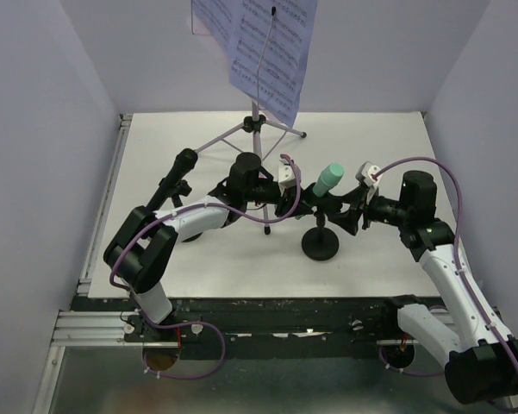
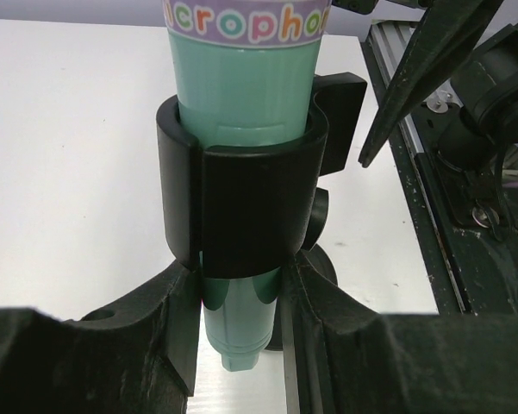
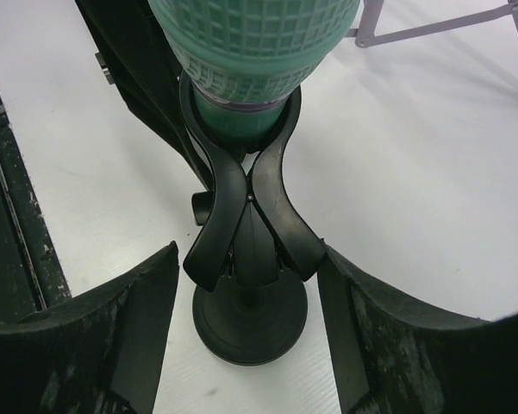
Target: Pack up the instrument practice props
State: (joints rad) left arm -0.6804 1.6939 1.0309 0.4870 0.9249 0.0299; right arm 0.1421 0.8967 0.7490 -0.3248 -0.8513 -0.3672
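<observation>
Teal plastic microphone [image 1: 330, 179] sits in a black round-based clip holder [image 1: 320, 246] on the white desk [image 1: 198, 259], mid-frame in the overhead view. From the lower left the left arm [image 1: 190, 220] reaches in, its left gripper [image 2: 240, 297] clamped on the microphone's handle just below the holder's cuff. The right arm [image 1: 435, 250] stretches from the lower right, and its right gripper [image 3: 247, 259] is open, fingers flanking the clip's handles.

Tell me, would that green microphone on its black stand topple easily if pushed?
Probably top-heavy: the microphone sits high in a clip over a small round base, so a sideways push might tip it. Its smooth barrel could slide in the clip. It looks like light, stiff plastic.
</observation>
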